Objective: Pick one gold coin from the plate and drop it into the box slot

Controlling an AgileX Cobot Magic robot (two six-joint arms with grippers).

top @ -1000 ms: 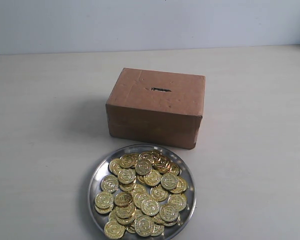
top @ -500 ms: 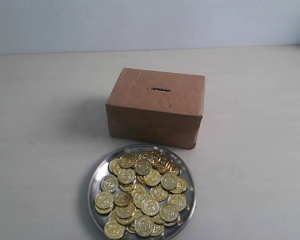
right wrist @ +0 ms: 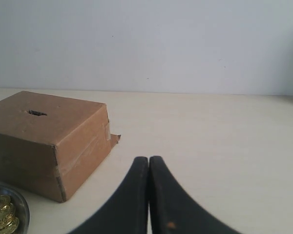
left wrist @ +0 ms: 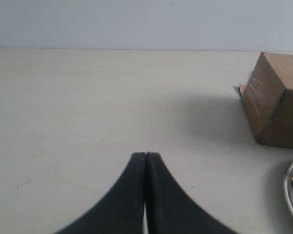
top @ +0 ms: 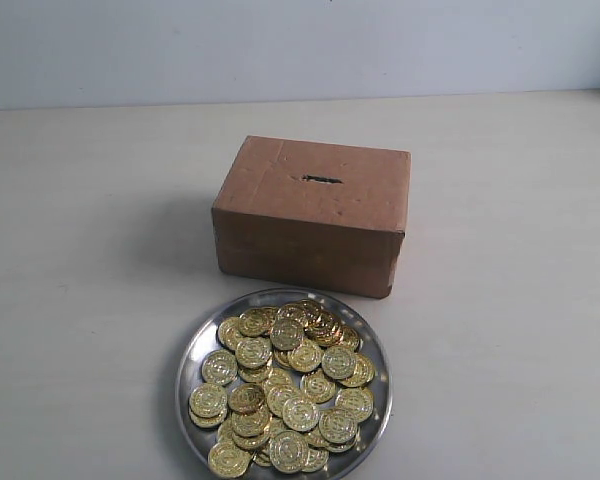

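Observation:
A round silver plate (top: 193, 350) heaped with several gold coins (top: 286, 385) sits at the front of the table in the exterior view. Behind it stands the brown cardboard box (top: 310, 235), its top face bearing the dark slot (top: 321, 179). Neither gripper shows in the exterior view. My left gripper (left wrist: 145, 155) is shut with nothing in it, over bare table, with the box (left wrist: 277, 102) and the plate's rim (left wrist: 289, 187) off to one side. My right gripper (right wrist: 149, 159) is shut and empty too, beside the box (right wrist: 49, 139), whose slot (right wrist: 36, 113) and the plate (right wrist: 23, 207) show.
The pale table (top: 90, 250) spreads wide on both sides of the box and plate. A plain light wall (top: 300, 45) stands behind the table's back edge. A torn cardboard flap (right wrist: 115, 138) sticks out at the box's lower corner.

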